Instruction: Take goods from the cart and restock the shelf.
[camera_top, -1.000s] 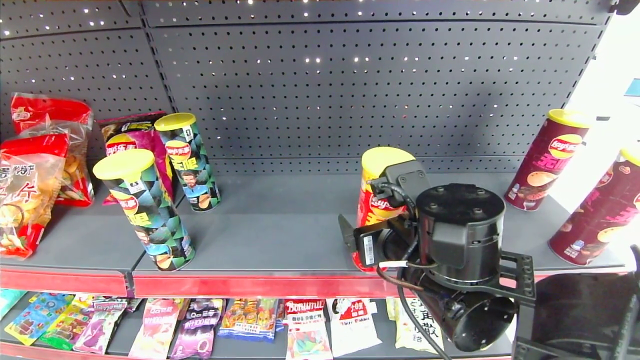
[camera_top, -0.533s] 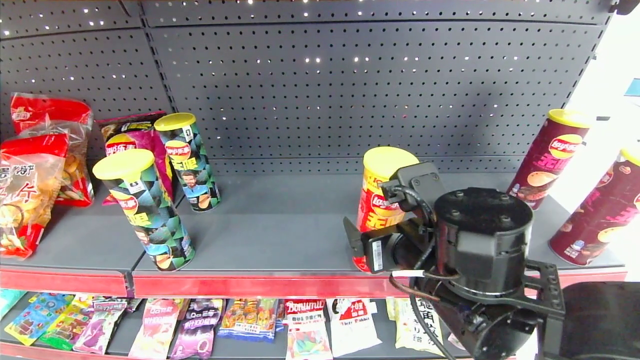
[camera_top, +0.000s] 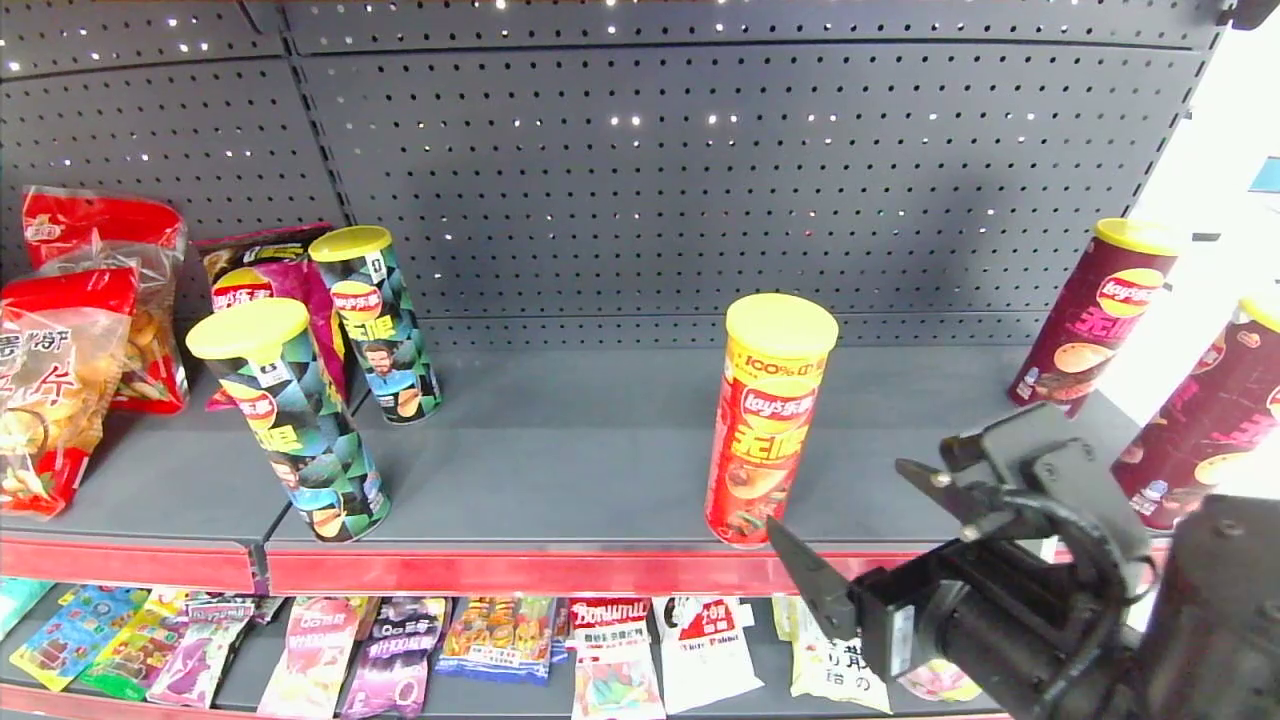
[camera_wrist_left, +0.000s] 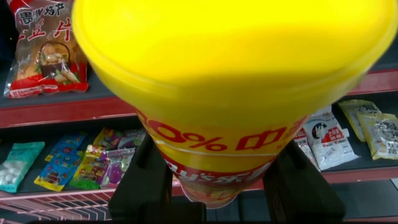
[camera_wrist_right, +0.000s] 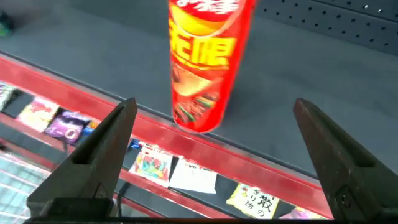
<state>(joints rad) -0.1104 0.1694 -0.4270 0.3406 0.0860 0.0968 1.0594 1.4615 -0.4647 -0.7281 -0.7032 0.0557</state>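
The red can (camera_top: 765, 430) stands upright at the edge of the shelf (camera_top: 560, 470), just ahead of the spread right gripper (camera_top: 838, 498) and clear of it — the left gripper (camera_wrist_left: 217, 186) pinches a second can (camera_wrist_left: 230, 62).

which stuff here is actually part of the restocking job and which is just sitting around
In the job:
- red can standing at the front edge of the shelf, with the open right gripper beside it
- second red can clamped in the left gripper

Just there:
- patterned cans
- maroon cans
- snack bags
- packets on the lower level
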